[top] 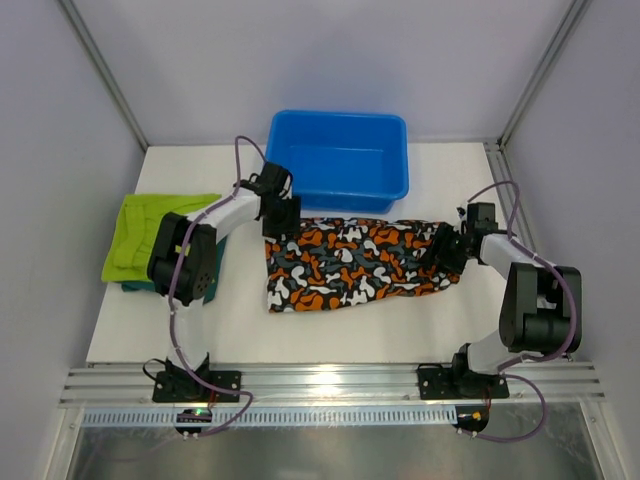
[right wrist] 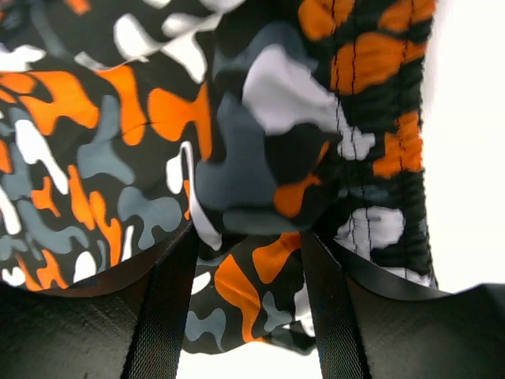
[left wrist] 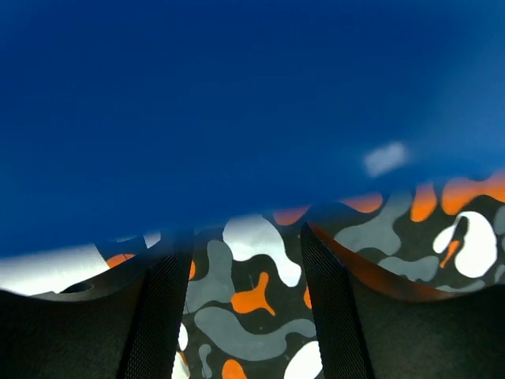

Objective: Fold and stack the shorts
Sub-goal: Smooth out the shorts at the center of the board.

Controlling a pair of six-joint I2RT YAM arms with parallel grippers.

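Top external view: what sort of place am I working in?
Probably a robotics lab test cell, not a home: a white table boxed in by plain panels and metal posts, an aluminium mounting rail at its near edge, a blue tub behind the camouflage shorts.

A: Top view, we see bright, even light from overhead; glare patch on the metal rail, only soft faint shadows on the tabletop.
B: Left wrist, we get the blue tub fully out of focus, one pale glint on it; camouflage shorts below look sharper.
A: Right wrist, we note shorts crisp mid-frame, tabletop blown out white at right, bottom corners dark.
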